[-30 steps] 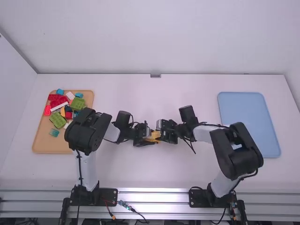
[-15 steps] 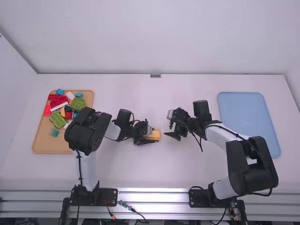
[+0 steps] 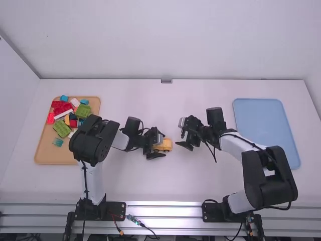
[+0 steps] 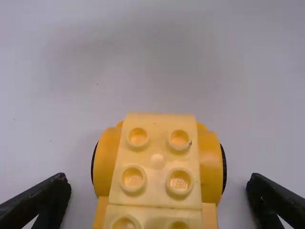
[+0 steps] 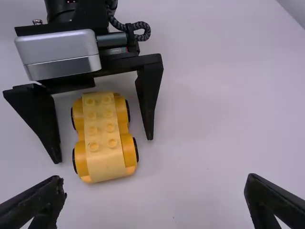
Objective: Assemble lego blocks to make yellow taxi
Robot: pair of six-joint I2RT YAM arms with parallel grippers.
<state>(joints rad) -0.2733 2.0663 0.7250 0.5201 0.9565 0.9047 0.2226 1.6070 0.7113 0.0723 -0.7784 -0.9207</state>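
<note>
Where walls (image 3: 165,40) border white table (image 3: 200,181), yellow car (image 3: 166,145)

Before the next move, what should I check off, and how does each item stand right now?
1. Left gripper open around the yellow car, without touching it: ok.
2. Right gripper open, apart from the car: ok.
3. Car upright, wheels down on the table: ok.
4. Block fitted over the car's top studs: not ok, studs bare.
5. Next block singled out among those on the tray: cannot tell.
</note>
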